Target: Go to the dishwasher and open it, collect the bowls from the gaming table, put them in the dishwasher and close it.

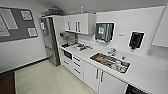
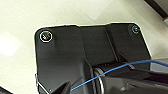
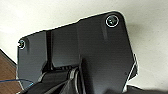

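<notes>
A: Head view first. It is a kitchenette: a white surface (image 1: 140,72) runs along the wall, with a steel sink (image 1: 110,62) full of crockery set into it and white cabinet doors (image 1: 96,77) below. A tall steel fridge (image 1: 48,40) stands at the far end, and a paper-towel dispenser (image 1: 104,31) hangs above the sink.

B: And the dishwasher?

A: My guess is the dark strip at the bottom right edge (image 1: 136,90), under the surface. It is cut off, so I cannot confirm the steel front or the handle. The bowls and the gaming table are elsewhere.

B: Left wrist view?

A: The robot's own dark plate over pale floor (image 2: 22,22), with a blue cable (image 2: 120,68) crossing it. Whether the left pincer is wide or narrow, I cannot tell.

B: Right wrist?

A: The same plate, pale floor (image 3: 147,50) and a wedge of brown wood flooring (image 3: 7,72). The right pincer's state is hidden too.

B: Risks?

A: With the dishwasher at the very edge of sight, the base could stop too close and leave no room for the door to drop. That loose cable might also snag on a handle.
</notes>
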